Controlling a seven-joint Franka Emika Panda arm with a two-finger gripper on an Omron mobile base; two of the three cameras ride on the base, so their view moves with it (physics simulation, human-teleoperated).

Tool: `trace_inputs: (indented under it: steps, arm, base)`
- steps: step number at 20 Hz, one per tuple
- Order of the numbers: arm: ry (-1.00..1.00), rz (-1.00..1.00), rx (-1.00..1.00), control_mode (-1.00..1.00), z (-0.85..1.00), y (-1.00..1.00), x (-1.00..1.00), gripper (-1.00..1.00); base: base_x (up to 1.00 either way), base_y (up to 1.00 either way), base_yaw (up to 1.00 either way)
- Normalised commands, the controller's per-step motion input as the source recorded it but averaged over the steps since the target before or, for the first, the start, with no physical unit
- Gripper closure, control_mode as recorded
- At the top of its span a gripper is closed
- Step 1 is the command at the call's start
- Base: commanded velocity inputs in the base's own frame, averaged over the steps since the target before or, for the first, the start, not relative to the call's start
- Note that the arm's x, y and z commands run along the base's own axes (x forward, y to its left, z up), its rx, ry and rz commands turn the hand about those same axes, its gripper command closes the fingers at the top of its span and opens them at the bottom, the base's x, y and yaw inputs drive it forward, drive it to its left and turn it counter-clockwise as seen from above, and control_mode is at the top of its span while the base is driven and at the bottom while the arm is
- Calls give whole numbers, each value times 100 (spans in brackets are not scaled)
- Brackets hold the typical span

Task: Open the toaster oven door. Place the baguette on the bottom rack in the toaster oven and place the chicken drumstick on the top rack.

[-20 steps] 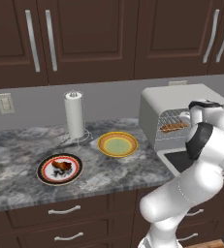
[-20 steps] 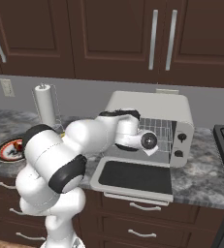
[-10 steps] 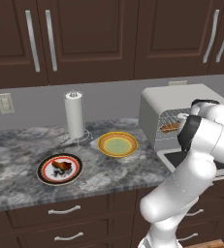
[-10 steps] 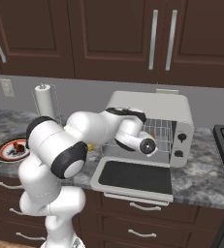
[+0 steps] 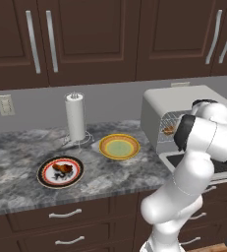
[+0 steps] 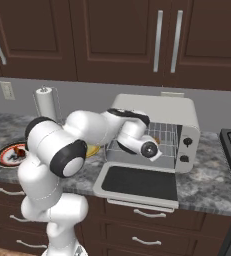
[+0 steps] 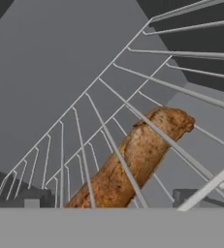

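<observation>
Two foods belong to this job, and one is already in the toaster oven (image 6: 157, 135): the baguette (image 7: 133, 160) lies on wire bars inside. In the hand view it runs from six o'clock up toward two o'clock, seen through a second wire rack (image 7: 108, 121) that crosses in front of it. That would fit the loaf resting on the bottom rack, though which shelf it is cannot be told for certain. The toaster oven door (image 6: 139, 184) hangs fully down, flat over the bench (image 5: 16, 167) edge.

The end effector (image 6: 154, 150) sits at the oven mouth, at the centre of the right base view, with its jaws spread wide and nothing between them. The loaf is released.

The chicken drumstick (image 5: 62, 170) rests on a red-rimmed plate (image 5: 46, 178) at eight o'clock in the left base view, well apart from the oven. An empty yellow plate (image 5: 119, 146) lies between them, and a paper towel roll (image 5: 75, 117) stands behind.

Risks from here, as a judgement: pulling the hand out at an angle could hook a finger on the wires and drag the loaf loose. Reaching across to the drumstick could clip the lowered door or the towel roll. The lumpy meat may slip in a wide pinch.
</observation>
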Motion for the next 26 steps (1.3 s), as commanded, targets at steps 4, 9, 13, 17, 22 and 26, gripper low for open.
trace_inputs:
  steps: [4,9,13,17,22,26]
  arm:
    - [8,0,1,-100,0,-9,22,100]
    - [3,1,5,-100,-3,-5,25,100]
    - [2,2,8,-100,-19,-1,12,100]
    - [7,3,8,-100,-39,0,5,100]
    - [11,5,9,-100,-48,0,2,100]
    - [15,6,9,-100,-55,-1,0,100]
  base:
    - [0,0,0]
    - [0,0,0]
    - [0,0,0]
    - [0,0,0]
    - [0,0,0]
    - [0,0,0]
